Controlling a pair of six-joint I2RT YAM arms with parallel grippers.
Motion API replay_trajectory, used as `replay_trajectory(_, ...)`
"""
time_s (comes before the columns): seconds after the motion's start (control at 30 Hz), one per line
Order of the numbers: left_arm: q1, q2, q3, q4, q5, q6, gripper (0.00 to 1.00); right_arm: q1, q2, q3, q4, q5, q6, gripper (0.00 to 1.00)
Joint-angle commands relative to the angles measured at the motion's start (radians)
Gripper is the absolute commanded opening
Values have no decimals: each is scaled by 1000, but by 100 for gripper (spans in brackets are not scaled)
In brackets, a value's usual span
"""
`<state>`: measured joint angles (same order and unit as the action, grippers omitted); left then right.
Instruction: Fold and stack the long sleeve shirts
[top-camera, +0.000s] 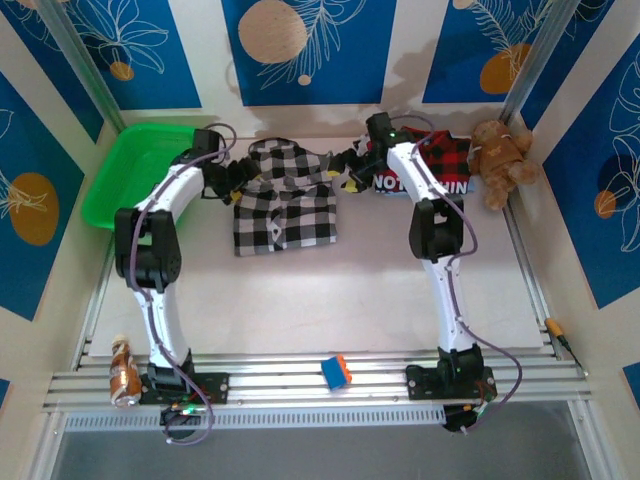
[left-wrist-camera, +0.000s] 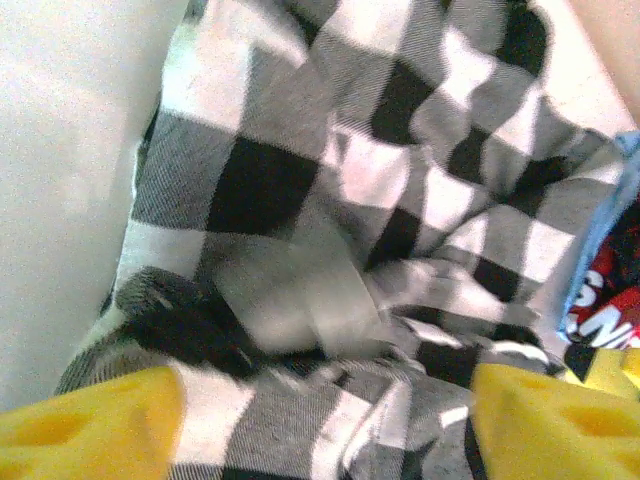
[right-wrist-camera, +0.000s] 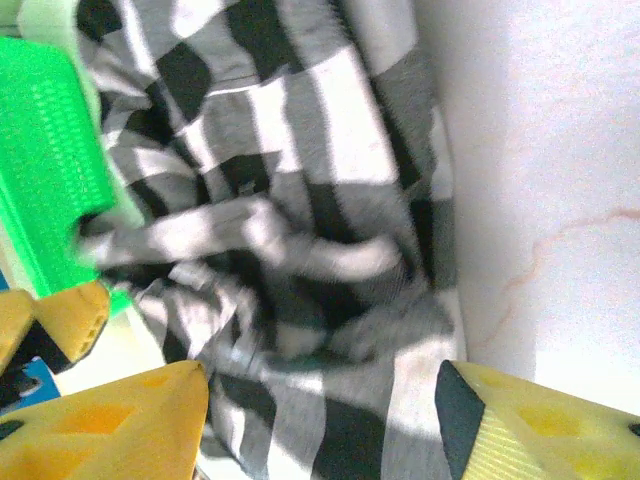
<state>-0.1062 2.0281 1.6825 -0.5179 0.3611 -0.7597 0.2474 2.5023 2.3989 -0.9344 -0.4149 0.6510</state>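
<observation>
Shirts sit toward the table's (top-camera: 330, 300) far edge. The checked shirt (top-camera: 285, 200) lies at the middle of that edge, its top rumpled, its body flat and its lower hem straight. The plaid shirt (top-camera: 445, 165) is bunched near the far right corner, partly behind the right arm and just beside the bear (top-camera: 503, 160). In the left wrist view the plaid's white letters show just past the checked shirt's right edge.

The left gripper (left-wrist-camera: 325, 405) is at the checked shirt's upper left edge. Its jaws are spread wide, and wrinkled cloth lies between the fingers (left-wrist-camera: 95, 425) without being pinched. The right gripper (right-wrist-camera: 320, 410) is at the upper right edge, also spread wide over crumpled cloth and gripping nothing.

The basket (top-camera: 135, 175) takes the far left corner, close to the left gripper. Bare table runs from the checked shirt's hem to a small blue-and-orange block at the near edge, between the two arm bases. A bottle (top-camera: 123, 370) lies at the near left corner.
</observation>
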Motion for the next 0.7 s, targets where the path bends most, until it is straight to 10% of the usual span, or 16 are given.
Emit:
replay_trajectory(0.0, 13, -165, 34, -70, -45, -8, 89, 13, -279, -142, 40, 67, -57, 65)
replay_trajectory(0.23, -15, -330, -139, -146, -133, 19, 92, 82, -449, -471, 111, 83, -95, 55)
replay_trajectory(0.4, -118, -314, -262, -29, -47, -31, 48, 128, -368, -505, 167, 20, -54, 16)
replay_trajectory(0.67, -214, -176, -329, 153, -49, -129, 31, 117, -96, -259, 235, 22, 6, 15)
